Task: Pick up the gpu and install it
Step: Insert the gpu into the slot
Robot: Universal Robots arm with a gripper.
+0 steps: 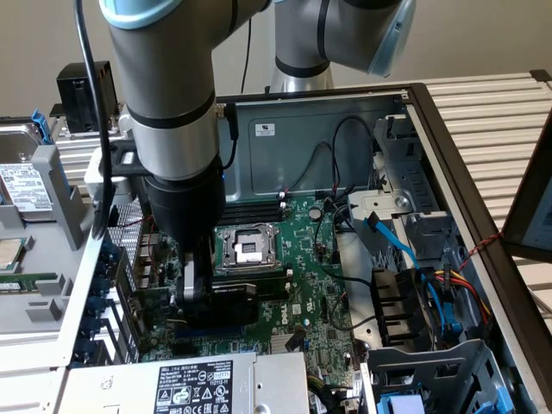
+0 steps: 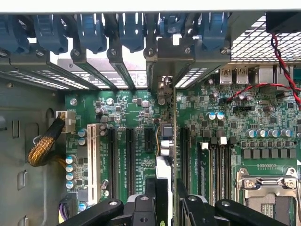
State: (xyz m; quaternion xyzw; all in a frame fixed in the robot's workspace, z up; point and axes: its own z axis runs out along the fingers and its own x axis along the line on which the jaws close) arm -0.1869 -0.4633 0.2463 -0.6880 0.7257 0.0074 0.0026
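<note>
The gpu (image 2: 164, 165) shows edge-on in the wrist view, standing upright among the black expansion slots of the motherboard (image 2: 263, 136). Its metal end bracket (image 2: 162, 54) reaches the rear slot openings of the case. My gripper (image 2: 165, 200) is shut on the gpu, one black finger (image 2: 148, 202) on each side of the card. In the exterior view, my gripper (image 1: 200, 289) is low inside the open case, with the gpu's black shroud (image 1: 231, 306) just over the motherboard (image 1: 302, 285). Whether the card sits fully in its slot I cannot tell.
The CPU socket (image 1: 246, 246) lies just beyond the card, with RAM slots (image 2: 218, 165) beside it. Blue slot latches (image 2: 89, 33) line the case's rear wall. A power supply (image 1: 190, 384) sits in front. Cables and drive bays (image 1: 414, 293) fill the exterior view's right.
</note>
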